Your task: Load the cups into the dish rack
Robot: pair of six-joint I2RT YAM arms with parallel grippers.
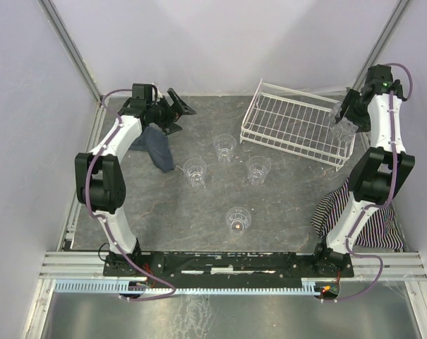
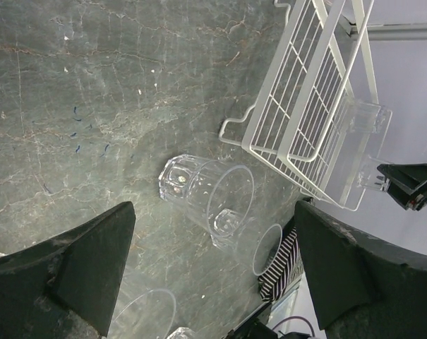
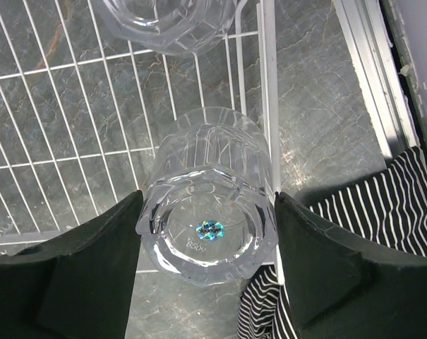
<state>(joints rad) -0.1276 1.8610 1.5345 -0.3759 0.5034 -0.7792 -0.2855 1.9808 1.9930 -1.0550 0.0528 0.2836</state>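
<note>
The top camera sits high above and behind my two bases, looking down and forward over the whole table. The dish rack [image 1: 294,127] lies far and to the right in it. My left wrist camera looks from well left of the rack, low and tilted, across the tabletop toward the rack's length. My right wrist camera hangs close over the rack's right end, facing almost straight down onto a cup [image 3: 209,212]. All three share that right end, the cup, and the striped cloth [image 1: 386,226] near the rack.
</note>
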